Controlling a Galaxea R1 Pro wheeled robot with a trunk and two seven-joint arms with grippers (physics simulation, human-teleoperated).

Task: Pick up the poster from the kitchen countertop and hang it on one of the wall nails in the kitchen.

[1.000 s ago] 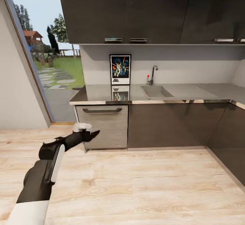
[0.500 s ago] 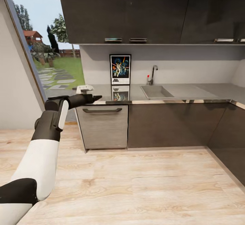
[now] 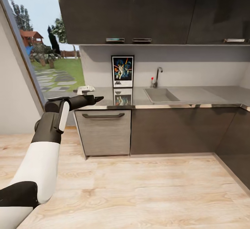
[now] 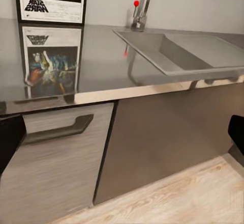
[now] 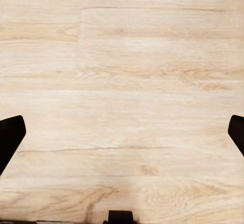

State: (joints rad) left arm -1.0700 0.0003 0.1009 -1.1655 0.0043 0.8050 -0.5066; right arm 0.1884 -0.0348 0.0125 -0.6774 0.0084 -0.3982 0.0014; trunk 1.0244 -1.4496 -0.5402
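- The poster (image 3: 122, 71) stands upright at the far edge of the desk (image 3: 194, 99), leaning against the pale wall just left of the sink (image 3: 160, 94) and chrome tap (image 3: 157, 76); propped like this, its whole face is open to a frontal reach.
- The left claw (image 3: 98, 99) is raised to desk height, pointing toward the poster but well short of it. In the left wrist view its fingers sit at the frame edges, spread wide and empty.
- The right claw (image 5: 122, 132) hangs over the wooden floor (image 5: 122, 71), likewise spread with nothing between its fingers.
- The poster has a thin black frame, white border, dark blue artwork with figures and a black logo; its reflection (image 4: 51, 61) shows on the glossy desk.
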